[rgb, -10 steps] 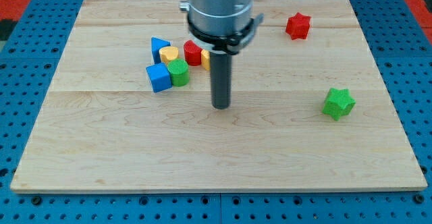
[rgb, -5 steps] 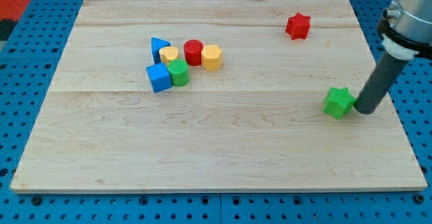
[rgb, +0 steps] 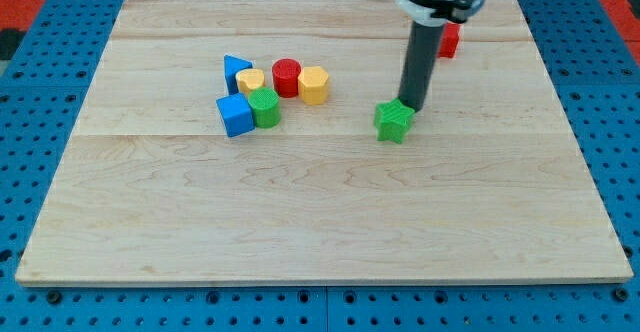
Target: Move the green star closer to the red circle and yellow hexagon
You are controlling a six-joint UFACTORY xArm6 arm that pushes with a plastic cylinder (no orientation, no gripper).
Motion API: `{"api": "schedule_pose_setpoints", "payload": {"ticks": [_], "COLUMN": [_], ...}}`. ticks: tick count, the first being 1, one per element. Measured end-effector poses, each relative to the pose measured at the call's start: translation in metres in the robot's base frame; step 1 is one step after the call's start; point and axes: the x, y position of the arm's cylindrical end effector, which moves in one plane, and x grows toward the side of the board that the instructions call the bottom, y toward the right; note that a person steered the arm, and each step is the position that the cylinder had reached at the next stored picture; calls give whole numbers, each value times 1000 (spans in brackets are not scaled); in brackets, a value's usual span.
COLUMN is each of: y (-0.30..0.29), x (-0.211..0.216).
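The green star (rgb: 394, 122) lies near the board's middle, right of the cluster. My tip (rgb: 411, 107) touches its upper right side. The red circle (rgb: 287, 77) and the yellow hexagon (rgb: 314, 85) stand side by side in the cluster at the view's upper left, a short gap left of the star.
A blue triangle (rgb: 235, 70), a yellow heart (rgb: 251, 82), a green cylinder (rgb: 264, 106) and a blue cube (rgb: 235, 115) crowd left of the red circle. A red star (rgb: 449, 40) sits at the upper right, partly behind my rod. The wooden board (rgb: 320, 222) rests on a blue pegboard.
My rod swung from the middle to the right of the green star, then pushed the star leftward and up toward the cluster. The other blocks stayed put.
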Motion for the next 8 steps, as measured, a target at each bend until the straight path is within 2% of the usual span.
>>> {"api": "schedule_pose_setpoints", "payload": {"ticks": [1,2,3,4,8], "y": [17,67,74,58,-77], "x": [0,6,29,36,28]}}
